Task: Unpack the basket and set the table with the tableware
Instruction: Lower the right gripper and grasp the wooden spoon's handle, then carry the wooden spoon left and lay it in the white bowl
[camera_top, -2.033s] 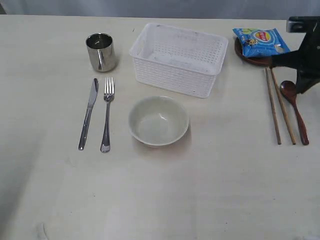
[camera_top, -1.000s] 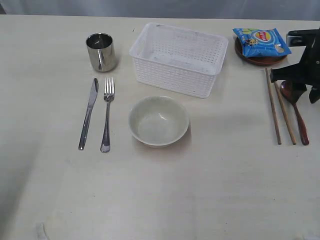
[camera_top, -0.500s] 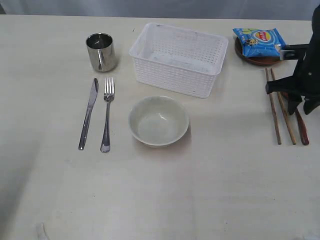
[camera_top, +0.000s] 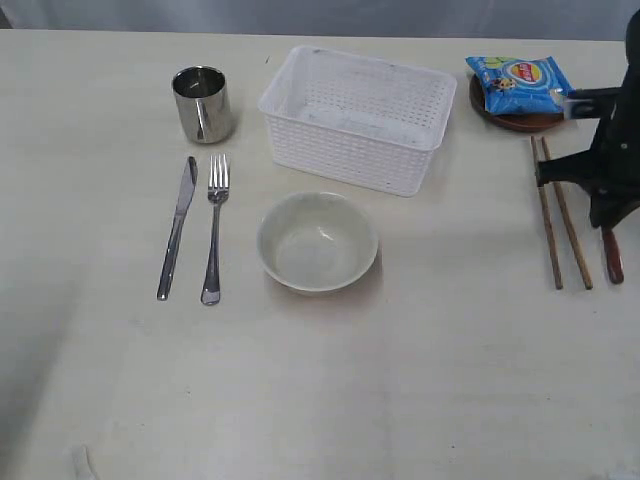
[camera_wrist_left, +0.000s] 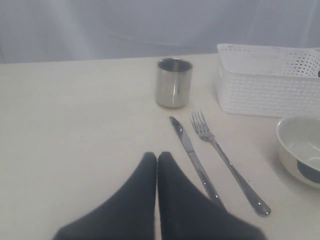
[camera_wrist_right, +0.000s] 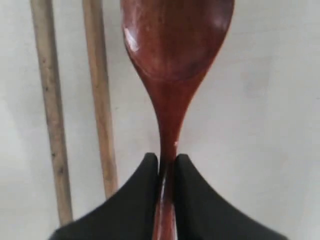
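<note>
Fingers of the right end effector (camera_wrist_right: 165, 160) pinch the thin neck of the wooden spoon (camera_wrist_right: 175, 45) at the right edge of the frame, just beside the chopsticks (camera_top: 547, 215). The left end effector (camera_wrist_left: 156, 156) is closed on nothing. The basket (camera_top: 340, 155) stands upper centre on the table (camera_top: 400, 380), the bowl (camera_top: 318, 243) below it, and the knife (camera_top: 177, 228), fork (camera_top: 213, 228) and cup (camera_top: 202, 104) to the left.

The white basket (camera_top: 340, 160) is standing empty at the back of the table (camera_top: 300, 400). The steel cup (camera_top: 203, 104) is standing upright left of it, with the knife (camera_top: 177, 228) and fork (camera_top: 213, 230) lying parallel below. The cream bowl (camera_top: 268, 225) is sitting before the basket. The chopsticks (camera_top: 546, 215), red-brown spoon (camera_wrist_right: 175, 45) and brown plate (camera_top: 520, 123) are lying far right.
</note>
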